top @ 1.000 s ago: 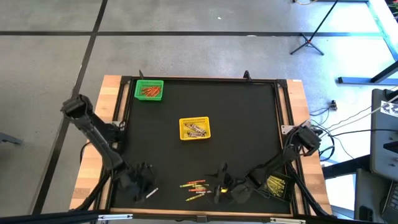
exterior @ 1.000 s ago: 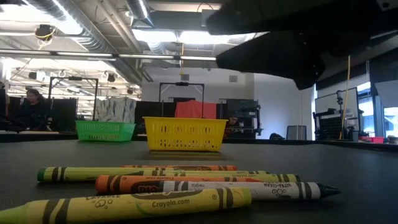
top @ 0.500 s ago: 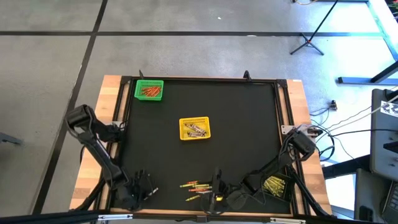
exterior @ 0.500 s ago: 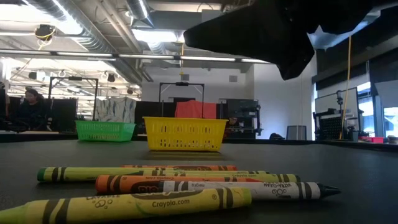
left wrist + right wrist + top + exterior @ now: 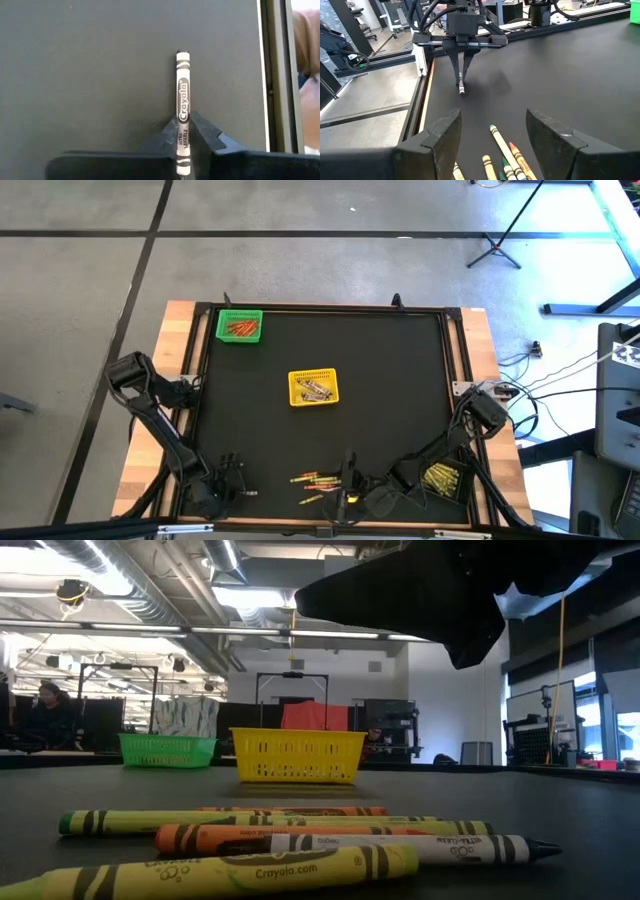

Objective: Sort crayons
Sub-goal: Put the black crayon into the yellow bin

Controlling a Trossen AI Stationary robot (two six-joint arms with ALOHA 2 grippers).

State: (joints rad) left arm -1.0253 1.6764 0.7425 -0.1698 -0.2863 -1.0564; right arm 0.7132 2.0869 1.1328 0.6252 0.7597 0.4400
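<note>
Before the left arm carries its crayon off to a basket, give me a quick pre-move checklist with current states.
1. Left gripper shut on the silver crayon: ok, fingers pinch its lower half.
2. Crayon lifted off the mat: cannot tell; in the right wrist view its tip sits close to the surface.
3. Right gripper open, hanging over the loose crayons: ok, holds nothing.
4. Arms apart: ok, open mat between them.
5. Yellow basket and green basket upright, unobstructed: ok.
6. Which basket suits silver: cannot tell.
</note>
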